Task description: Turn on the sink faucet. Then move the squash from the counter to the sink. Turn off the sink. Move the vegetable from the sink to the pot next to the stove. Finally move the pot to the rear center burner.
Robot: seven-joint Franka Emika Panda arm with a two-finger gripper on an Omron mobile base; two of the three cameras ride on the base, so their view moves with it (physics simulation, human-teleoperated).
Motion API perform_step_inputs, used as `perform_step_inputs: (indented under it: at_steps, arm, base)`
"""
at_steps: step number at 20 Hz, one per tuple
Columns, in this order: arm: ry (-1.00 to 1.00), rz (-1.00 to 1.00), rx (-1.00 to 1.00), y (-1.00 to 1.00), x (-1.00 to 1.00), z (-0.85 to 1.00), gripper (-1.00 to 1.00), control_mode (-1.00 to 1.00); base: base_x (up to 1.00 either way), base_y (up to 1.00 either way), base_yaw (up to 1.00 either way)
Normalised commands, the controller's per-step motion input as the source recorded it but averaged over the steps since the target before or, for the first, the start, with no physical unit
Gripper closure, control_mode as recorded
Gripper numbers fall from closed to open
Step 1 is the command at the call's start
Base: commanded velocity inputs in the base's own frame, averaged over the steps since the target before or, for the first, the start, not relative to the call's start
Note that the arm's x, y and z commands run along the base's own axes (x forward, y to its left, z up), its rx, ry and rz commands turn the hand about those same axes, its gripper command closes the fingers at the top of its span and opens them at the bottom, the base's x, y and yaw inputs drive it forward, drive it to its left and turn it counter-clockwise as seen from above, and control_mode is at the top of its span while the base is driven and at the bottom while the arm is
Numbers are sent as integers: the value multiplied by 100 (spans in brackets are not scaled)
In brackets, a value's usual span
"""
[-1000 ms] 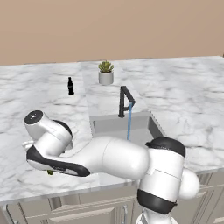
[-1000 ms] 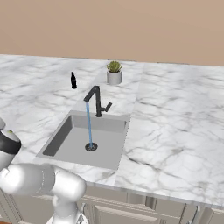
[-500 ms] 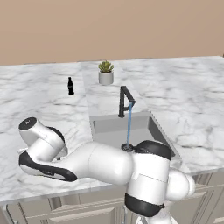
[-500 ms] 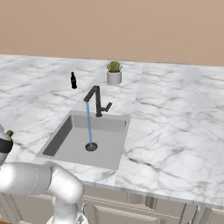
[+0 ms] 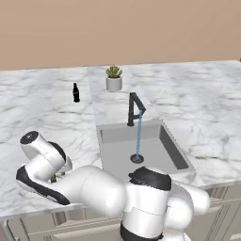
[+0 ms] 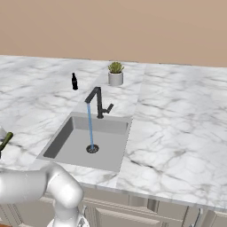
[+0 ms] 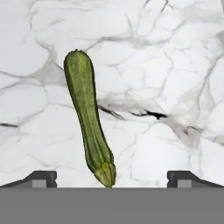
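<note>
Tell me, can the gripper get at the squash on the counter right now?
Probably yes. In the hand view the squash lies bare on the white marble counter, nothing beside or over it, and the gripper is open with its stem end between the fingertips. Only its far end leans off to the left.

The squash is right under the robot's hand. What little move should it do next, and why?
Probably lower the open gripper straight down around the squash. It lies loose on the counter between the spread fingertips, and water already runs from the sink faucet, so grasping comes next.
</note>
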Motion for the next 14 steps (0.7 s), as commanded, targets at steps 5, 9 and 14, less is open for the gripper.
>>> perform_step_inputs:
  at_steps: [5, 9, 14]
  arm:
    - [0, 0, 0, -4, 22, -20, -100, -100]
    - [0, 0, 0, 0, 17, -30, -100, -100]
    - [0, 0, 0, 0, 23, -31, -100, -100]
  base:
    - [0, 0, 0]
    - [0, 0, 0]
    - [0, 0, 0]
